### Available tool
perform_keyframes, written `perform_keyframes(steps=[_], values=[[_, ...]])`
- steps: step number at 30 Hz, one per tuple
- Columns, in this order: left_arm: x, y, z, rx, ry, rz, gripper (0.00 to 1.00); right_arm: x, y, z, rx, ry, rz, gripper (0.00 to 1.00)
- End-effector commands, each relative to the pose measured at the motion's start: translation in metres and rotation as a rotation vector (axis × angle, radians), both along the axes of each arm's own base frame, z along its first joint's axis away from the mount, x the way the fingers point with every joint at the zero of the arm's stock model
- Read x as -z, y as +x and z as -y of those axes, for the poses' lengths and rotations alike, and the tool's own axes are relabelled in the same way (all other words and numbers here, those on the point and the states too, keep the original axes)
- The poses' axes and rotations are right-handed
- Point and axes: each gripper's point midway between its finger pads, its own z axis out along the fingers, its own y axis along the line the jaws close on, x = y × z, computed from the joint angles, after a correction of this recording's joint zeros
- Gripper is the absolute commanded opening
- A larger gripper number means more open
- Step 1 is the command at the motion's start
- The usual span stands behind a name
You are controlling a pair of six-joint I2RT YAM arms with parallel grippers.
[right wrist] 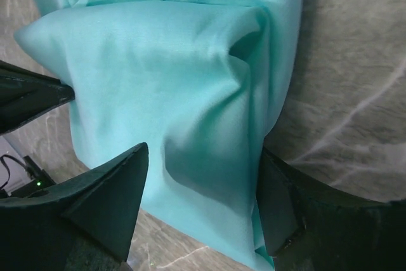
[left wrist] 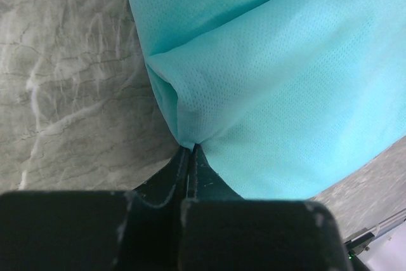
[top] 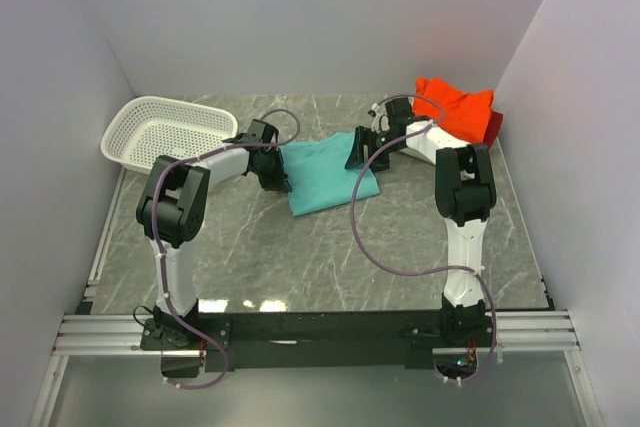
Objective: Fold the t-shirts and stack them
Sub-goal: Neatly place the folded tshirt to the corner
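A: Count what's on the desk [top: 260, 247] for me.
B: You have three t-shirts in view. One teal t-shirt [top: 325, 179] lies mid-desk in a rough, tilted rectangle. One orange-red t-shirt [top: 455, 107] is bunched at the far right corner. One dark red t-shirt [top: 494, 125] shows at its right edge, touching it.
A: Anything else?
B: One white mesh basket [top: 165, 132], far left, well apart from all three shirts.
A: Pincers?
B: Two, both at the teal shirt, one per side. Your left pincer [left wrist: 191, 150] is pressed together, pinching a fold on the shirt's left edge. The cloth puckers right at the tips.
A: And the right?
B: Your right pincer [right wrist: 202, 163] is spread, with one finger on either side of a bunched ridge of teal cloth on the shirt's right side. The cloth fills the gap between the fingers [right wrist: 120, 188]. I can't tell whether they press on it.
A: Is the teal one flat?
B: No. Both wrist views show you overlapping layers. It rests on the desk, and grey marble shows past its edges on both sides.
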Motion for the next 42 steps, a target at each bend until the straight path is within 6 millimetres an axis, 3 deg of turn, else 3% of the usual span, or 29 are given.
perform_keyframes(steps=[1,6,9,13,18,19,23,25,28,29,30,31,32,42], values=[[0.034,-0.019,-0.007,0.026,0.057,-0.081,0.0,0.021,-0.014,-0.015,-0.051,-0.01,-0.049,0.71],[0.035,-0.018,-0.006,0.029,0.054,-0.081,0.0,0.02,-0.018,-0.025,-0.074,-0.016,-0.041,0.62],[0.034,-0.018,-0.005,0.029,0.049,-0.078,0.0,0.02,-0.017,-0.026,-0.068,-0.025,-0.034,0.49],[0.031,-0.02,-0.003,0.034,0.03,-0.074,0.01,0.01,-0.014,-0.026,-0.055,-0.027,-0.013,0.22],[0.021,-0.019,0.002,0.028,-0.003,-0.058,0.39,-0.015,-0.001,-0.026,-0.03,-0.034,0.043,0.01],[0.019,-0.018,0.003,0.027,-0.008,-0.055,0.49,-0.026,0.004,-0.024,-0.02,-0.039,0.068,0.0],[0.005,-0.016,0.004,0.026,-0.022,-0.031,0.6,-0.048,0.02,-0.012,0.02,-0.124,0.123,0.0],[-0.002,-0.016,0.004,0.028,-0.026,-0.018,0.61,-0.052,0.023,0.001,0.042,-0.205,0.129,0.0],[-0.008,-0.017,0.005,0.025,-0.036,-0.007,0.61,-0.067,0.037,0.021,0.087,-0.323,0.164,0.0],[-0.008,-0.019,0.004,0.025,-0.037,-0.011,0.61,-0.082,0.047,0.025,0.104,-0.341,0.2,0.0],[-0.01,-0.019,0.004,0.024,-0.04,-0.005,0.61,-0.083,0.045,0.031,0.11,-0.379,0.186,0.0],[-0.01,-0.021,0.004,0.025,-0.044,-0.008,0.61,-0.083,0.05,0.04,0.128,-0.43,0.195,0.0],[-0.007,-0.023,0.004,0.024,-0.044,-0.012,0.61,-0.096,0.058,0.044,0.145,-0.452,0.228,0.0],[0.008,-0.043,-0.002,0.02,-0.045,-0.052,0.6,-0.13,0.085,0.105,0.32,-0.696,0.327,0.0]])
